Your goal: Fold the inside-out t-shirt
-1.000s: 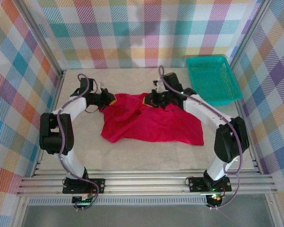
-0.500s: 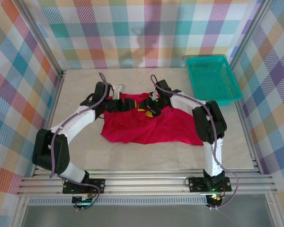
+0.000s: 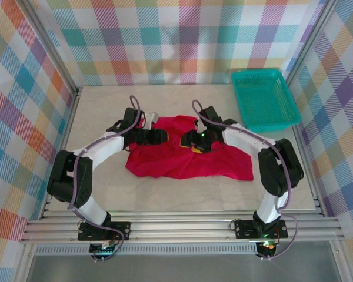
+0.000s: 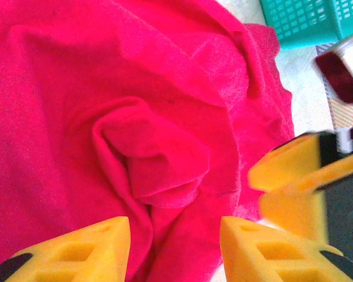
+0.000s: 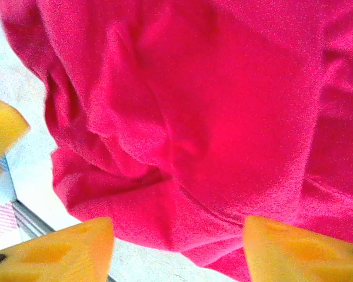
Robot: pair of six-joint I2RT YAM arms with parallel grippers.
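Observation:
The red t-shirt (image 3: 185, 161) lies crumpled in the middle of the table, with thick folds along its back edge; its neck tag is hidden. My left gripper (image 3: 160, 136) hangs over the shirt's upper left part, open, and its yellow fingers (image 4: 85, 249) straddle a bunched fold of the t-shirt (image 4: 153, 158) without closing on it. My right gripper (image 3: 194, 141) is close beside it over the upper middle, also open. Its fingers (image 5: 306, 249) frame the hem of the t-shirt (image 5: 223, 117) and a strip of table. Each wrist view catches the other gripper's yellow fingertips at its edge.
A teal plastic basket (image 3: 265, 98) stands at the back right corner, also seen as the basket (image 4: 309, 20) in the left wrist view. Pale tabletop (image 3: 106, 188) surrounds the shirt. Checked walls enclose three sides.
Both grippers have moved from the shirt's back edge inward and towards the near side, ending closer together over the cloth. The shirt's back edge has bunched up slightly.

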